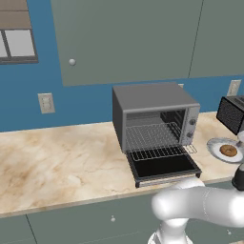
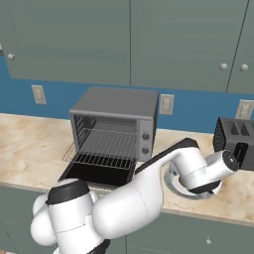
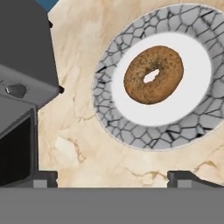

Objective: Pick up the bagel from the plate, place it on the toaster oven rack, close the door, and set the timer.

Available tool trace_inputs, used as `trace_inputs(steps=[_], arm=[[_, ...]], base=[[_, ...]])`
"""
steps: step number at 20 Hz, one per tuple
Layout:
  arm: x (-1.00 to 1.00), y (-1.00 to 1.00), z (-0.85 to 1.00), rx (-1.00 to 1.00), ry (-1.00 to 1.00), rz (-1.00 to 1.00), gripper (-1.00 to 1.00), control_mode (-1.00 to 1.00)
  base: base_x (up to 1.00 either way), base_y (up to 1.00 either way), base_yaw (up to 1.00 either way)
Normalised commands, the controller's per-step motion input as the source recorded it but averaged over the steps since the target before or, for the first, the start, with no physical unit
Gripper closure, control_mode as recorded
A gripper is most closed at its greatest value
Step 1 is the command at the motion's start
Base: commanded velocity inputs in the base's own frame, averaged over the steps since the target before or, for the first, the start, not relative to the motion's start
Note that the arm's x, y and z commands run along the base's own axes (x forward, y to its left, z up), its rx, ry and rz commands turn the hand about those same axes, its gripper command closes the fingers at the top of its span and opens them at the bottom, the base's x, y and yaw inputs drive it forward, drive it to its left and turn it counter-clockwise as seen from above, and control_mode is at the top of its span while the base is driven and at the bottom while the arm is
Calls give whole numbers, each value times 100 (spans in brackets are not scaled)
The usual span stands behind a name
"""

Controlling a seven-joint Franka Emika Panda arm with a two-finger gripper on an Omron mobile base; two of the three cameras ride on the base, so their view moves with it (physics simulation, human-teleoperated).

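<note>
The worktop (image 1: 57,157) carries everything, so I start there: marbled beige, running wall to wall. On it the toaster oven (image 1: 155,114) stands with its door (image 1: 164,167) dropped flat toward me and the rack (image 1: 159,151) pulled part way out over it.

In the left base view the plate (image 1: 215,147) lies at about three o'clock from the oven, just beside its knob panel, with a black mesh-sided box (image 1: 231,113) behind it.

The bagel (image 3: 153,75) lies flat near the middle of that plate, hole up, untouched.

My tool (image 3: 112,179) hangs above the worktop with its jaws spread wide and nothing between them. In the hand view the bagel lies toward one o'clock from the tool, well ahead of the tips and apart from them; the oven's corner is at nine to ten o'clock.

The bagel is a ring with no long axis, so I judge my wrist angle matters little. What counts is shifting toward one o'clock until the ring is centred between the tips, then coming straight down.
</note>
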Motion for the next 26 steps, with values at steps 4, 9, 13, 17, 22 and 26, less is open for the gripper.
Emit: trace_inputs(steps=[4, 9, 13, 17, 22, 26], arm=[[23, -25, -16, 0, -1, 0, -100, -100], [23, -27, -15, 0, 0, -1, -100, -100], [28, -24, -14, 1, 0, 0, -100, -100], [29, -19, -16, 3, 0, 0, -100, -100], [18, -8, -25, 3, 2, 0, -100, -100], [9, -3, -29, 1, 1, 0, -100, -100]], base=[[0, 0, 0], [0, 0, 0], [0, 0, 0], [0, 0, 0], [0, 0, 0], [0, 0, 0]])
